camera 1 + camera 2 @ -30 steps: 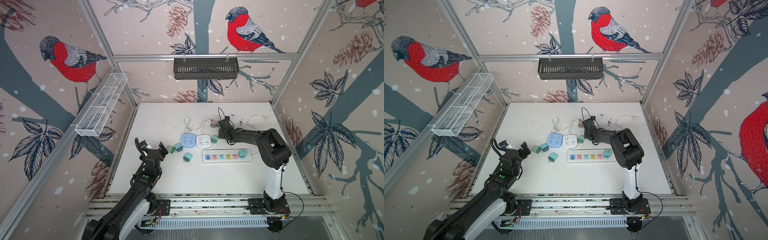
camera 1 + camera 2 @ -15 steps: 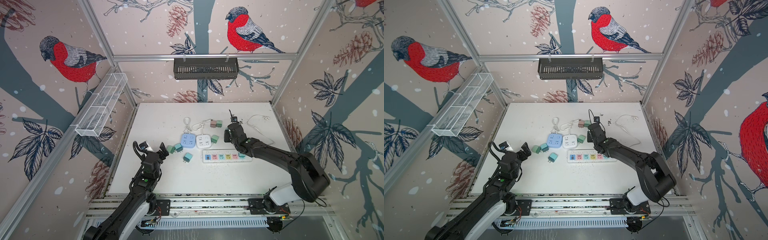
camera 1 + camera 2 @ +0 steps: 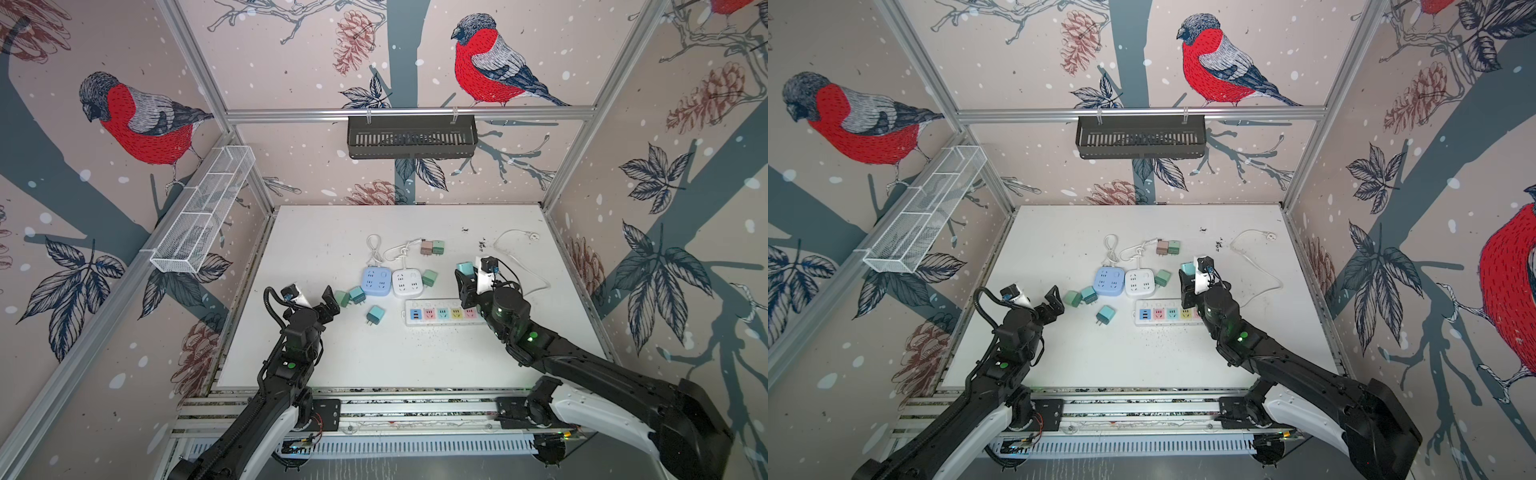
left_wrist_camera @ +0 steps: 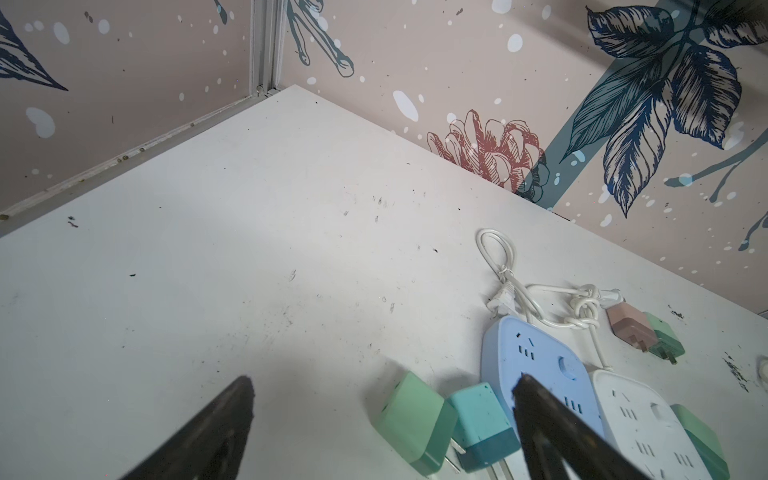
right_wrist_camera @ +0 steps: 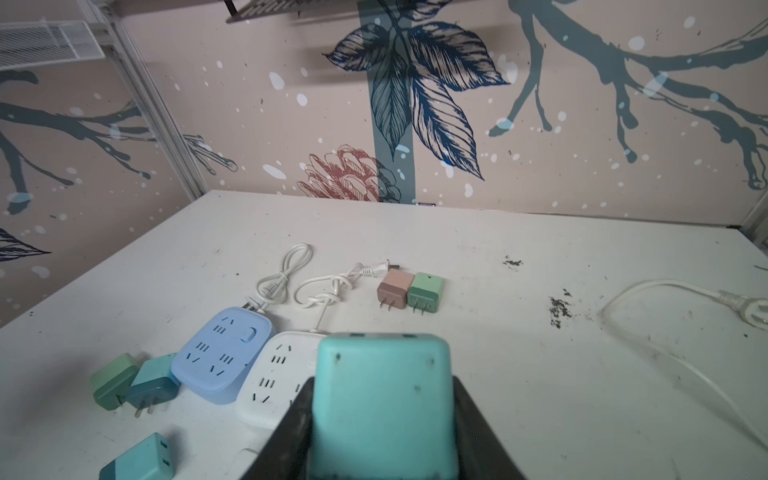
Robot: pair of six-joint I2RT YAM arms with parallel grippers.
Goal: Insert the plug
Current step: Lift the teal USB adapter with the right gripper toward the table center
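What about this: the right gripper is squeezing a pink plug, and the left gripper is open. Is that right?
Not quite. The right gripper is squeezing a teal plug, not a pink one, as the right wrist view shows. The pink plug lies on the table. The left gripper is open.

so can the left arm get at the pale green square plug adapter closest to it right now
Probably yes. The left gripper is open, and the pale green square plug adapter lies just ahead of its fingers with nothing between. Only the teal plug adapter right beside it could crowd a finger.
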